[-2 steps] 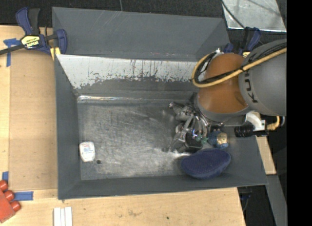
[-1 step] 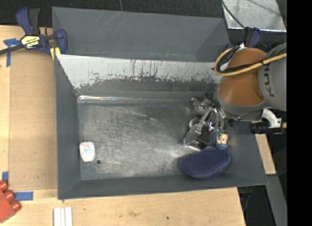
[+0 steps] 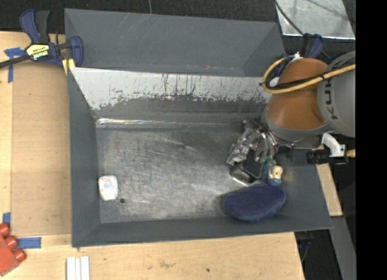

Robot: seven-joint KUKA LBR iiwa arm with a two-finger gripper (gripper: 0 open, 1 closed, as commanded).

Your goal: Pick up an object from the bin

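Two loose things lie plainly in the grey metal bin (image 3: 84, 170), seen from the camera view above. The first is a dark blue pad (image 3: 255, 203), soft-looking and oval, flat on the floor. I take it as my landmark.

My gripper (image 3: 251, 158) hangs just up from the dark blue pad, low over the bare, scuffed floor and a little toward its left end. It does not touch the pad. Whether my gripper is open or closed I cannot tell, since its dark metal parts blur together. I see nothing held in it.

Just above the pad's right end, close beside my gripper, sits a small yellow and blue piece (image 3: 275, 174). I cannot tell whether it is a loose thing or part of my wrist.

Far to the left of the pad, across the floor, lies a small white packet (image 3: 108, 187). It carries faint print on its face, too small to read.

Above and right of the pad is my orange cover (image 3: 296, 100), with a yellow cable looped over it. Beside that is my grey arm casing (image 3: 341, 100), which bears large dark letters. The first two look like "KU", and the frame edge cuts off the rest.
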